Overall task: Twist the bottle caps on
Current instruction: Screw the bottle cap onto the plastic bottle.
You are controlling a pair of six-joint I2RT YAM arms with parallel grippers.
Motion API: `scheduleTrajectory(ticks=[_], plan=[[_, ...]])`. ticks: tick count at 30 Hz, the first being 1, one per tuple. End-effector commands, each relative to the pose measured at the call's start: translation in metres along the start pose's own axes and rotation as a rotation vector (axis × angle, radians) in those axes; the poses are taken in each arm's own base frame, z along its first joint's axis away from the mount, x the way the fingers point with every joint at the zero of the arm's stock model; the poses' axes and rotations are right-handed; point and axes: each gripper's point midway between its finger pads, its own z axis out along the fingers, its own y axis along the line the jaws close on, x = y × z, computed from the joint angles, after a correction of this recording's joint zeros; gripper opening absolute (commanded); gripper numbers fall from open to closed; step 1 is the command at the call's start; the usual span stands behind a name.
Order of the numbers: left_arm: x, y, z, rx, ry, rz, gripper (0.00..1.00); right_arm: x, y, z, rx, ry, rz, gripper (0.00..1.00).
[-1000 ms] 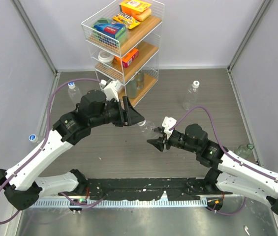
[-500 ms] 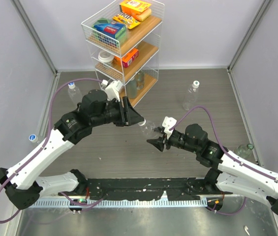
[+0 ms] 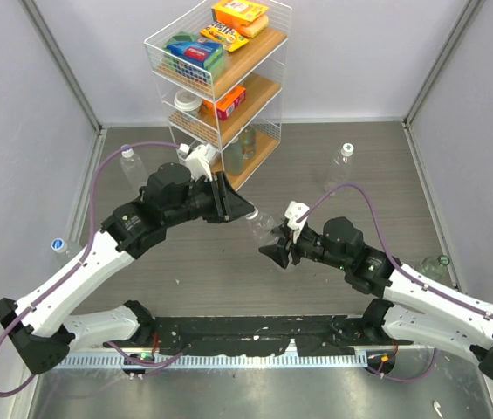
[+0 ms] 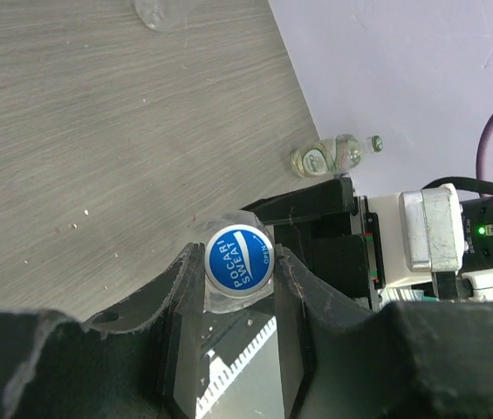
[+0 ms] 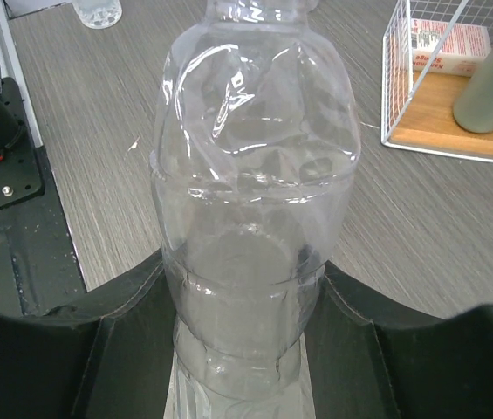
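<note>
A clear ribbed bottle point(image 3: 263, 229) hangs in the air between my two grippers at the table's middle. My right gripper point(image 3: 275, 253) is shut on its lower body, and the crumpled bottle point(image 5: 255, 175) fills the right wrist view between the black fingers point(image 5: 133, 305). My left gripper point(image 3: 247, 212) is at the neck end. A blue-topped bottle cap point(image 4: 239, 258) sits on the neck there, with both black fingers point(image 4: 179, 292) pressed against its sides.
A wire rack point(image 3: 220, 78) with boxes and packets stands at the back centre. Other bottles are about: one upright at back right point(image 3: 340, 168), one at back left point(image 3: 130, 162), one by the left wall point(image 3: 58, 246), one by the right wall point(image 3: 434, 266).
The left jaws have narrowed onto the cap. Both grippers and the bottle have barely moved.
</note>
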Motion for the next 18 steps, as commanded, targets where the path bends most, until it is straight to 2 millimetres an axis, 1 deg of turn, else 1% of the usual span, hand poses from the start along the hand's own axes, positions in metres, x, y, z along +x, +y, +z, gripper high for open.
scheduleTrajectory(ticks=[1, 3, 6, 9, 11, 14, 16, 18], plan=[[-0.005, -0.021, -0.003, 0.100, -0.027, 0.029, 0.22, -0.052, -0.006, 0.000, 0.040, -0.123, 0.054, 0.01], [-0.003, -0.021, -0.002, 0.107, -0.019, 0.040, 0.20, -0.055, -0.004, -0.002, 0.028, -0.140, 0.047, 0.01], [0.005, -0.030, -0.005, 0.173, 0.021, 0.088, 0.18, -0.061, 0.002, -0.006, -0.008, -0.167, 0.027, 0.01], [0.018, -0.036, -0.008, 0.244, 0.081, 0.143, 0.18, -0.068, 0.011, -0.012, -0.048, -0.188, 0.026, 0.01], [0.028, -0.041, -0.009, 0.301, 0.119, 0.160, 0.15, -0.072, 0.016, -0.017, -0.077, -0.211, 0.018, 0.01], [0.043, -0.054, -0.016, 0.411, 0.191, 0.183, 0.14, -0.075, 0.027, -0.024, -0.136, -0.228, -0.029, 0.01], [0.048, -0.054, -0.019, 0.423, 0.228, 0.198, 0.11, -0.078, 0.034, -0.030, -0.177, -0.242, -0.042, 0.01], [0.053, -0.056, -0.025, 0.446, 0.259, 0.230, 0.11, -0.078, 0.036, -0.031, -0.184, -0.245, -0.046, 0.01]])
